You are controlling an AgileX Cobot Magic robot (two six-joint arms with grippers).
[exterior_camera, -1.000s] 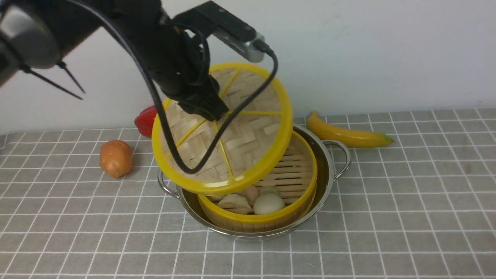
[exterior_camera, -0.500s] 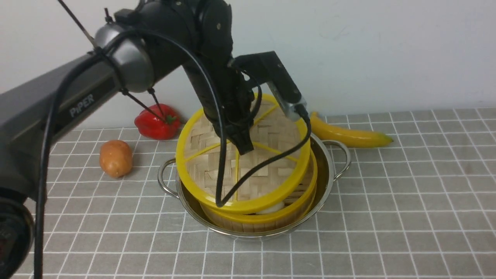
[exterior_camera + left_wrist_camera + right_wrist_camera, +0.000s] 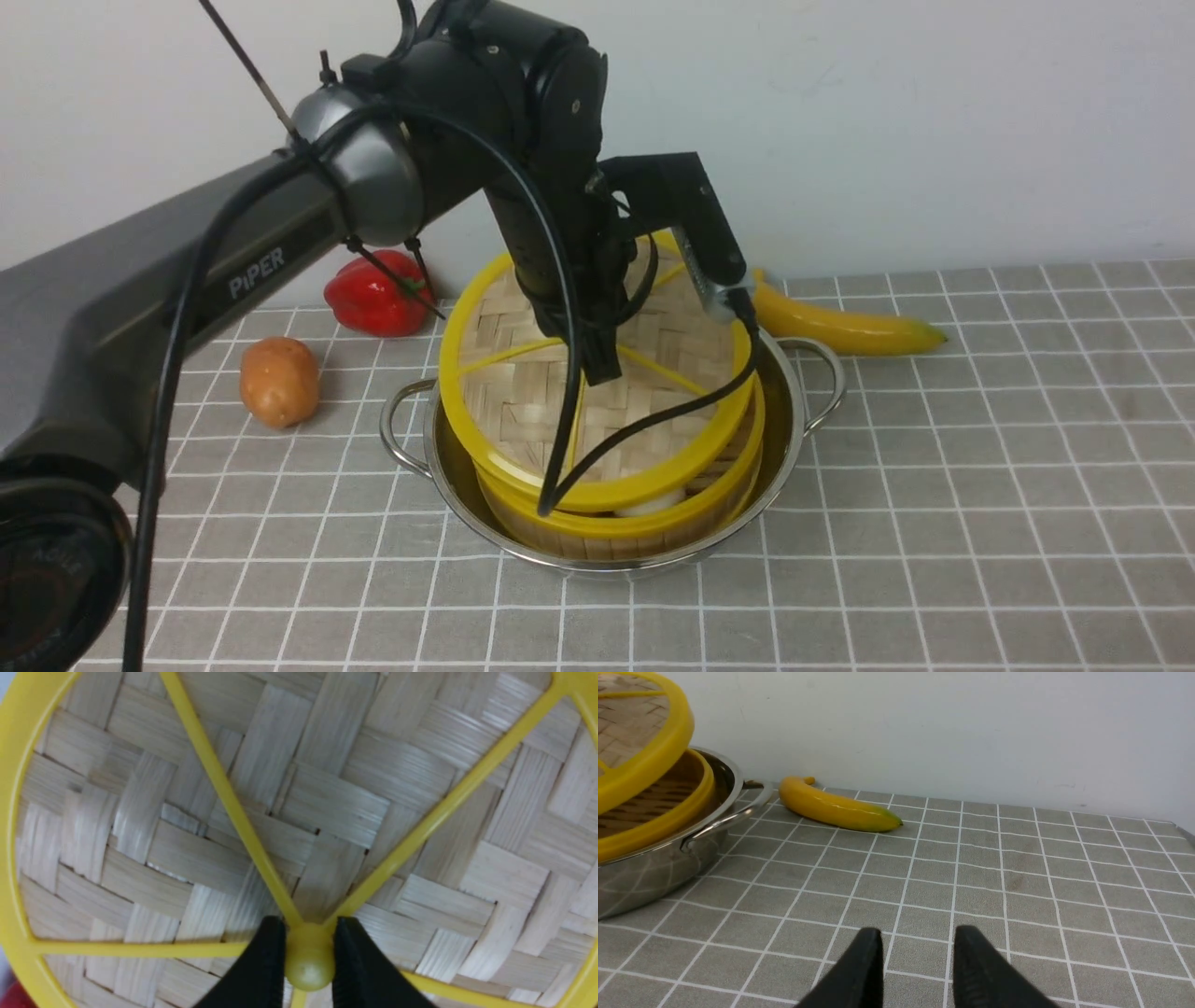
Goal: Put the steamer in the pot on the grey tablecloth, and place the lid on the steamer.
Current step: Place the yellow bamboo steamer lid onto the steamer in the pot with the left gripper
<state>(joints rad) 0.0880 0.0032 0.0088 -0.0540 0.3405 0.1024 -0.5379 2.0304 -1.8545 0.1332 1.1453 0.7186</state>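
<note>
The steel pot point(image 3: 789, 411) stands on the grey tablecloth point(image 3: 980, 485) with the steamer point(image 3: 644, 534) inside it. My left gripper point(image 3: 602, 369) is shut on the centre hub point(image 3: 309, 963) of the woven lid point(image 3: 523, 401) and holds it tilted just over the steamer, its near edge close to the steamer rim. The lid fills the left wrist view point(image 3: 327, 807). A pale bun peeks out under the lid's front edge. My right gripper point(image 3: 917, 938) is open and empty, low over the cloth to the right of the pot point(image 3: 668, 858), and does not show in the front view.
A banana point(image 3: 840, 322) lies behind the pot to the right, also in the right wrist view point(image 3: 836, 807). A red pepper point(image 3: 373, 299) and a potato point(image 3: 278, 381) lie to the left near the wall.
My left arm has brought the lid down and to the right from a steep tilt above the pot to nearly level just over the steamer. The steamer and pot have not moved.
</note>
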